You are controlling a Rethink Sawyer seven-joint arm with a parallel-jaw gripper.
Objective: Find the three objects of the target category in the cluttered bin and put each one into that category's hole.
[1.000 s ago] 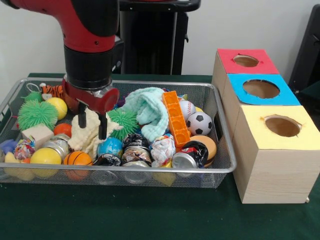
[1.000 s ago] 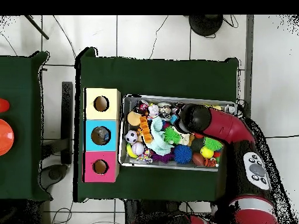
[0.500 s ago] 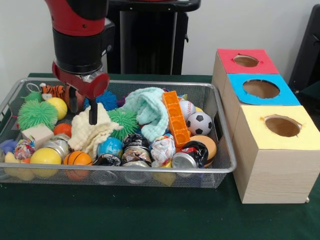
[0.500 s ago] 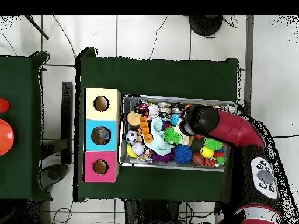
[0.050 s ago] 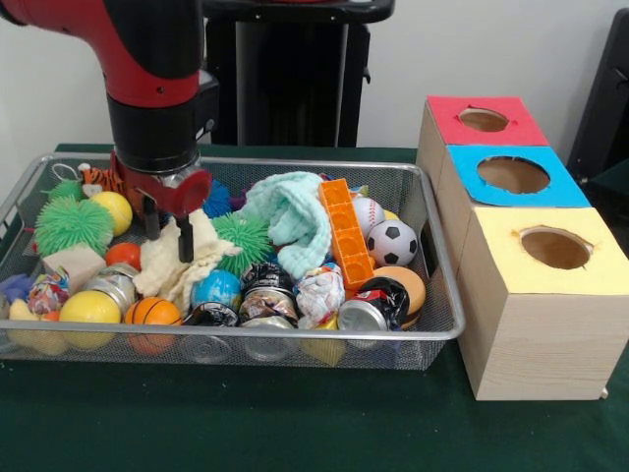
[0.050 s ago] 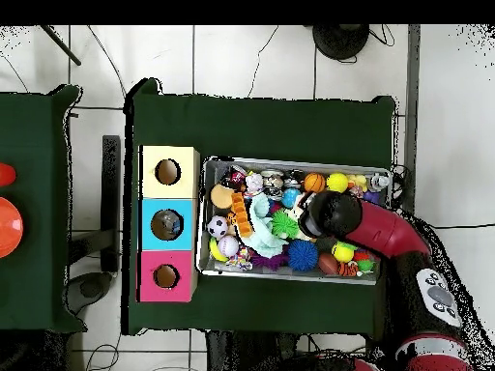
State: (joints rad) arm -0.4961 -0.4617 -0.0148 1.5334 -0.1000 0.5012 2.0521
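1. Gripper (image 5: 168, 234) hangs over the left half of the wire-mesh bin (image 5: 432, 329), its two dark fingers parted and straddling the top of a cream crumpled cloth (image 5: 182, 258); they look set around a fold, but nothing is lifted clear, so I cannot tell whether it has a hold.
2. Target category is not named. Judging by the gripper's place, the cloths seem the aim: the cream one under it and a mint-green cloth (image 5: 292, 218) near the bin's middle, beside an orange block (image 5: 346, 232).
3. Balls, tins and spiky toys fill the rest, among them a soccer ball (image 5: 392, 242) towards the right end.
4. Three boxes stand just beside the bin's right end, topped red (image 5: 484, 120), blue (image 5: 514, 175) and yellow (image 5: 552, 249).
5. Step in hand: picking the first item. Next it calls for closing on the fold, lifting without snagging neighbours, then carrying across to the matching hole.
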